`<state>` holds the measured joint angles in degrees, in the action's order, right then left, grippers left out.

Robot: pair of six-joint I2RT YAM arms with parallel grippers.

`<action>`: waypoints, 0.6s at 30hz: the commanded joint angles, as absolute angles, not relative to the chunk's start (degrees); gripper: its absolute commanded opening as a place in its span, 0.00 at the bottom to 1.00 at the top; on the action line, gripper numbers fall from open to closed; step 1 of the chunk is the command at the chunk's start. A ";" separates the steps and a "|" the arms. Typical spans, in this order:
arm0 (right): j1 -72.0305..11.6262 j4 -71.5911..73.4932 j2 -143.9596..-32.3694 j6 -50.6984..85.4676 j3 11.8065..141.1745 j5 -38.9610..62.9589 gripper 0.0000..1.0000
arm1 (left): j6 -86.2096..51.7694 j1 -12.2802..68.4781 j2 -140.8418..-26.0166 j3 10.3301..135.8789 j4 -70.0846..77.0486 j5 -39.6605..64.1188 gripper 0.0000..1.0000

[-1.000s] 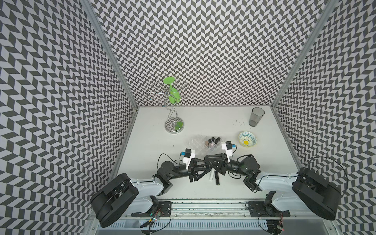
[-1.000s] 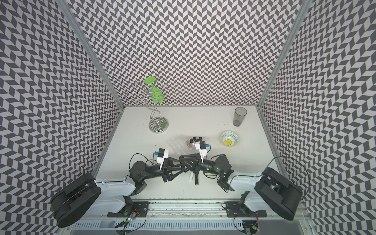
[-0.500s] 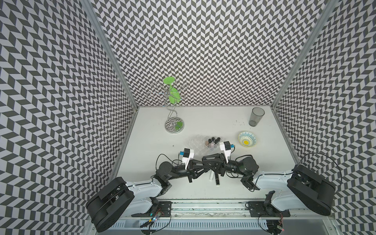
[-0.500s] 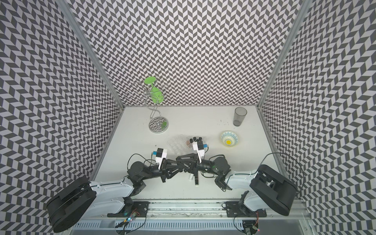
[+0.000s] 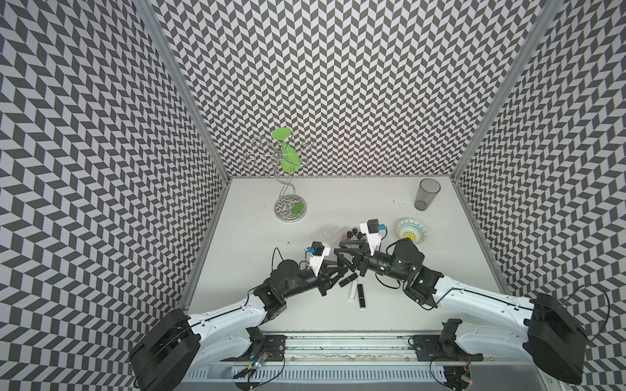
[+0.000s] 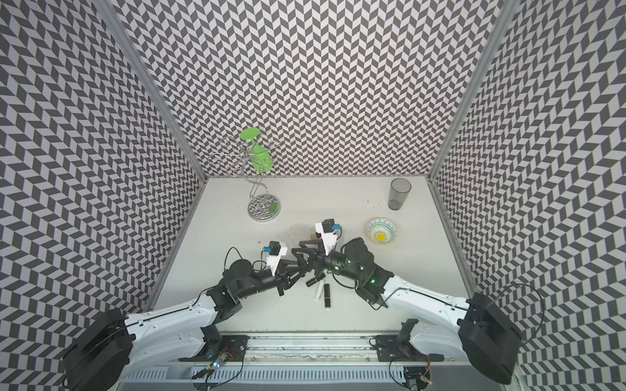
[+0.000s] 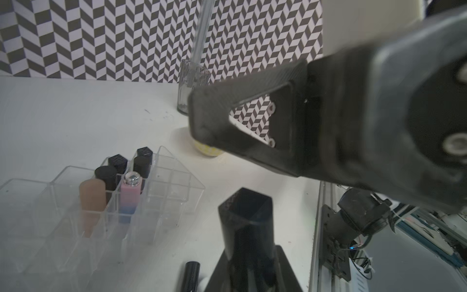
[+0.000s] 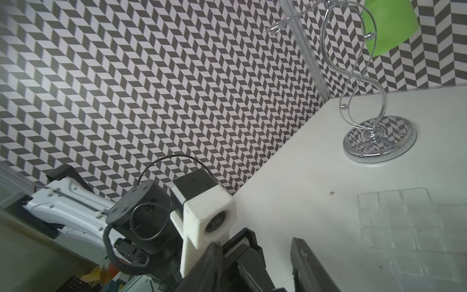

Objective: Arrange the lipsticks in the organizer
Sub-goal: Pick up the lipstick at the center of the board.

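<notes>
Change: the left gripper [image 7: 252,254] has closed and the right gripper [image 8: 255,244] has let its jaws part. Reads as a mid-air hand-over, right to left, just near of the organizer [image 7: 177,188]. Left now clamps a black faceted lipstick [image 7: 243,217]. Right jaws stand apart with nothing held, and its finger [image 7: 209,113] is clear of the tube's end in the left wrist view. Likely meaning: left does the insert, right is free for the next pick.

Held tube: long axis across the left fingers, free end pointing up. Closer to upright than lying, exact tilt unclear. Already about upright for a cell.

Organizer sits mid-table [image 5: 305,203], left of the patterned bowl [image 5: 411,232]. Upright in it: tan lipstick [image 7: 92,199], pink-to-blue lipstick [image 7: 129,199], four black lipsticks [image 7: 106,174].

Loose, near of the grippers: slanted black tube [image 5: 349,279], plus white lipstick [image 5: 353,290] and long black tube [image 5: 361,297] side by side, axes near-to-far.
</notes>
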<state>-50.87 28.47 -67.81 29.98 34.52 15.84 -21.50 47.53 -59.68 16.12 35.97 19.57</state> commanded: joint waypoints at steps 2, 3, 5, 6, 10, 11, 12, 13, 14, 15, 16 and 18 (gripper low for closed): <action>-51.67 15.40 -69.91 26.49 36.27 13.84 0.46 | -18.77 47.99 -60.20 18.28 30.88 16.17 0.00; -51.89 14.64 -70.24 26.39 36.57 13.21 0.45 | -18.73 47.99 -60.20 18.36 30.87 16.20 0.00; -52.73 12.60 -70.40 25.89 37.29 10.82 0.45 | -18.72 47.99 -60.20 18.29 30.57 15.67 0.00; -52.95 11.76 -70.42 25.60 37.57 9.82 0.46 | -18.59 48.02 -60.25 18.28 30.51 15.61 0.00; -53.29 11.28 -70.79 25.29 37.85 9.58 0.43 | -18.37 47.99 -61.20 18.76 30.53 16.05 0.00; -53.43 11.18 -70.94 25.13 37.97 9.60 0.41 | -18.22 47.99 -61.49 18.93 30.52 16.15 0.00; -53.48 11.25 -71.05 24.92 38.06 9.54 0.41 | -18.23 47.99 -61.67 19.07 30.50 16.27 0.00; -53.52 11.38 -71.12 24.74 38.08 9.35 0.41 | -18.11 48.04 -61.91 19.15 30.46 16.36 0.00; -53.52 11.42 -71.14 24.66 38.07 9.23 0.41 | -18.12 48.01 -61.96 19.12 30.41 16.48 0.00; -53.49 11.54 -71.15 24.61 38.09 8.85 0.41 | -18.10 48.01 -61.94 19.09 30.48 16.53 0.00; -53.52 11.91 -71.05 24.61 38.03 8.63 0.42 | -18.14 48.06 -61.96 19.15 30.42 16.53 0.00; -53.48 12.18 -70.92 24.52 38.03 8.20 0.42 | -18.41 47.99 -61.94 19.07 30.41 16.53 0.00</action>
<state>-53.12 10.96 -70.59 25.50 36.60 9.76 -19.03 47.66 -61.93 17.06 30.48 16.53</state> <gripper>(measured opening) 0.418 0.236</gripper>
